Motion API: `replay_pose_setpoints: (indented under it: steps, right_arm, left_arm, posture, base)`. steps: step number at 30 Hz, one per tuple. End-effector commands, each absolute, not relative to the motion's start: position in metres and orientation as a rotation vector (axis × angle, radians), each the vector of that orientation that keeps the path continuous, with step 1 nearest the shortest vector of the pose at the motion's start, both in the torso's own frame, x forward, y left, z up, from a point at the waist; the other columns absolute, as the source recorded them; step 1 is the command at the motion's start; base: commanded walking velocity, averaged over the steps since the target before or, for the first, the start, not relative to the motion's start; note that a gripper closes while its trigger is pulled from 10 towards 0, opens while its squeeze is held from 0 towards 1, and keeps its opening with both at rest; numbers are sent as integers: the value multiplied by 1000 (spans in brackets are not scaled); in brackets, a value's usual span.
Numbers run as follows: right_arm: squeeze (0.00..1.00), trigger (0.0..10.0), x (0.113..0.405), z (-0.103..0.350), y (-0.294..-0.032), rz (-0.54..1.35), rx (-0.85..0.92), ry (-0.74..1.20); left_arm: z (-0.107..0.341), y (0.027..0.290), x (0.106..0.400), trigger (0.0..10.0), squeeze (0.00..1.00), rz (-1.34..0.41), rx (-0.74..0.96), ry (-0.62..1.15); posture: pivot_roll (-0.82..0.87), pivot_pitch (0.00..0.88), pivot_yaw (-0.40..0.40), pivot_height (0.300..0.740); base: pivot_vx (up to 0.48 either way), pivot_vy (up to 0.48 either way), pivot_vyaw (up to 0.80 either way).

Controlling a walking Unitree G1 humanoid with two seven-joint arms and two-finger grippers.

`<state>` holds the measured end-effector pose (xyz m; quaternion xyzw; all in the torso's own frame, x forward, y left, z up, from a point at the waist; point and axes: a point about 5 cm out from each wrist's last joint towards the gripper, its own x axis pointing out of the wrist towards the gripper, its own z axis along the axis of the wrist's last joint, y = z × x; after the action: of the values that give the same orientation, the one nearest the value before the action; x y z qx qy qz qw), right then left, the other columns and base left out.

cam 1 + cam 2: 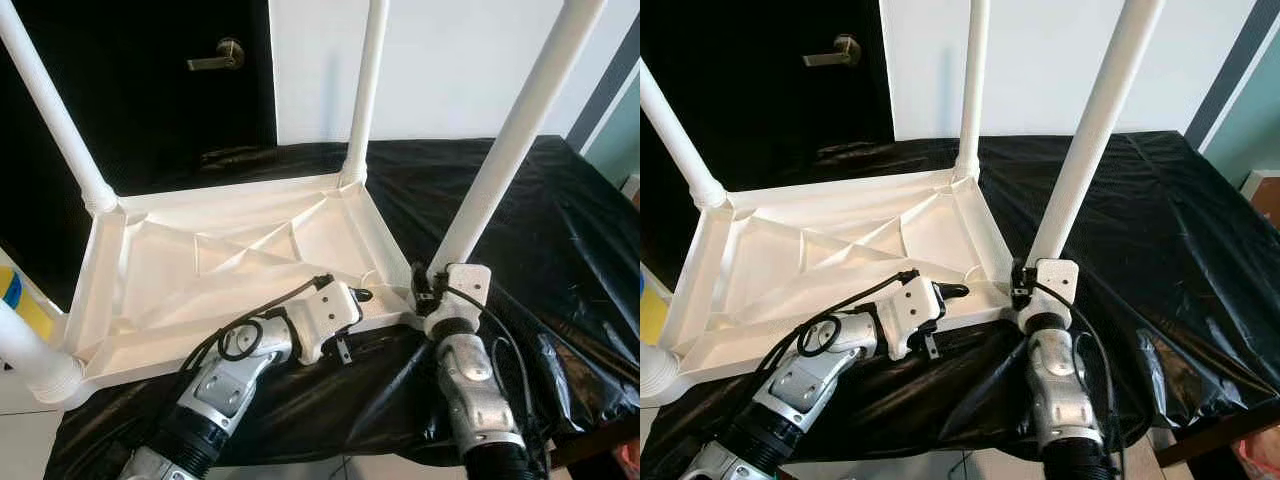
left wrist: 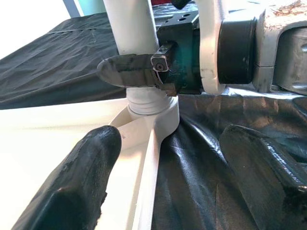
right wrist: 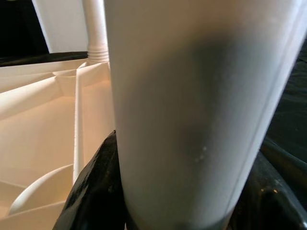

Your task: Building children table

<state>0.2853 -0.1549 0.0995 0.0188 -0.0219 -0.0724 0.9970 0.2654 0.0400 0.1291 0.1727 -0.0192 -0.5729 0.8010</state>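
- white plastic: your children's table top point(image 1: 230, 255) lies upside down on the black sheet point(image 1: 560, 230) covering the surface, ribbed underside facing up.
- four white legs stand in its corners: the far left leg point(image 1: 50, 110), the far right leg point(image 1: 365, 90), the near right leg point(image 1: 520, 130) and the near left leg point(image 1: 30, 355), which sits at the picture edge and overhangs the surface.
- your right tool point(image 1: 1028, 285) is at the base of the near right leg, just above the corner socket; in the right wrist view its black fingers point(image 3: 93, 191) sit on either side of the leg, closed around it.
- in the left wrist view you see the same grip from the side, one right finger point(image 2: 129, 72) pressed across the leg just above the socket point(image 2: 151, 110).
- your left tool point(image 1: 360, 296) reaches in over the near edge of the table top, beside that same corner; its fingers are spread apart, one over the white rim point(image 2: 76, 187), the other over the black sheet, and they hold nothing.
- behind the surface you have a dark door point(image 1: 140, 80) with a metal handle point(image 1: 220, 57) and a white wall point(image 1: 450, 60).
- a yellow and blue item point(image 1: 15, 300) shows at the left edge, below the table top; you cannot tell what it is.
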Motion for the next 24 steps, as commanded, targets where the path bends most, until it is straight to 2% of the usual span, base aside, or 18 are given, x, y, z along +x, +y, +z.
replay_pose_setpoints:
  steps: [1, 12, 13, 14, 15, 18, 24]
  right_arm:
    - [0, 10000, 279, 81, -171, -240, 28, 58]
    - [0, 10000, 281, 88, -170, -210, -17, 14]
    - [239, 10000, 281, 89, -170, -203, -21, 7]
    - [239, 10000, 281, 89, -170, -203, -21, 7]
    - [1000, 10000, 281, 91, -171, -196, -31, -5]
    - [1000, 10000, 280, 92, -171, -189, -35, -17]
    - [1000, 10000, 272, 100, -185, -1, -82, -101]
  left_arm:
    - [132, 41, 268, 10000, 0, -1151, 364, -70]
    - [134, 40, 270, 10000, 0, -1149, 363, -85]
    - [134, 40, 270, 10000, 0, -1149, 364, -86]
    - [134, 40, 270, 10000, 0, -1149, 364, -86]
    - [135, 40, 269, 10000, 0, -1149, 363, -88]
    - [135, 40, 269, 10000, 0, -1148, 363, -90]
    - [137, 40, 269, 10000, 0, -1160, 359, -93]
  posture:
    - [-27, 0, -33, 740]
    - [-25, 0, -37, 740]
    - [-25, 0, -36, 740]
    - [-25, 0, -36, 740]
    - [-25, 0, -36, 740]
    - [-26, 0, -35, 740]
    - [-32, 0, -14, 740]
  base:
    - [0, 0, 0]
    - [0, 0, 0]
    - [0, 0, 0]
    - [0, 0, 0]
    - [0, 0, 0]
    - [0, 0, 0]
    - [0, 0, 0]
